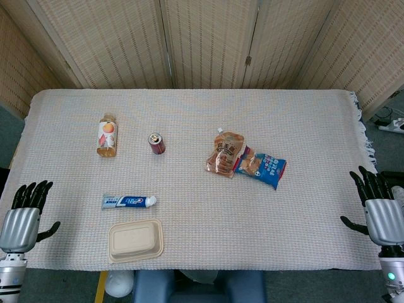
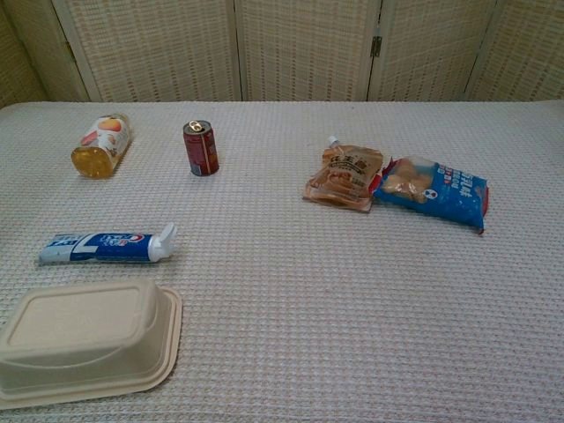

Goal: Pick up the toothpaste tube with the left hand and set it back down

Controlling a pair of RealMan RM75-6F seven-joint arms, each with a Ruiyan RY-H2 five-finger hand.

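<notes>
The toothpaste tube point(image 1: 129, 201) lies flat on the tablecloth point(image 1: 202, 120) toward the near left, its white cap pointing right and its flat end pointing left. Just nearer than it, close but not touching, sits a beige tray point(image 1: 136, 240) turned upside down.

The left hand point(image 1: 24, 214) is at the near left edge of the table, left of the tube and well apart from it. Its dark fingers point(image 1: 31, 192) point up and away, spread a little, with the thumb out to the right; it holds nothing. The right hand point(image 1: 380, 211) is at the near right edge in a matching pose, fingers apart and thumb out to the left, also holding nothing. Neither hand shows in the chest view.

Farther back on the left, a juice bottle point(image 1: 106, 135) lies on its side. To its right a small red can point(image 1: 156, 143) stands upright. Right of the middle, a brown snack pouch point(image 1: 225, 153) with a white spout lies flat, and a blue snack bag point(image 1: 262, 167) lies against its right side, touching it. Woven screens point(image 1: 202, 41) stand behind the table.
</notes>
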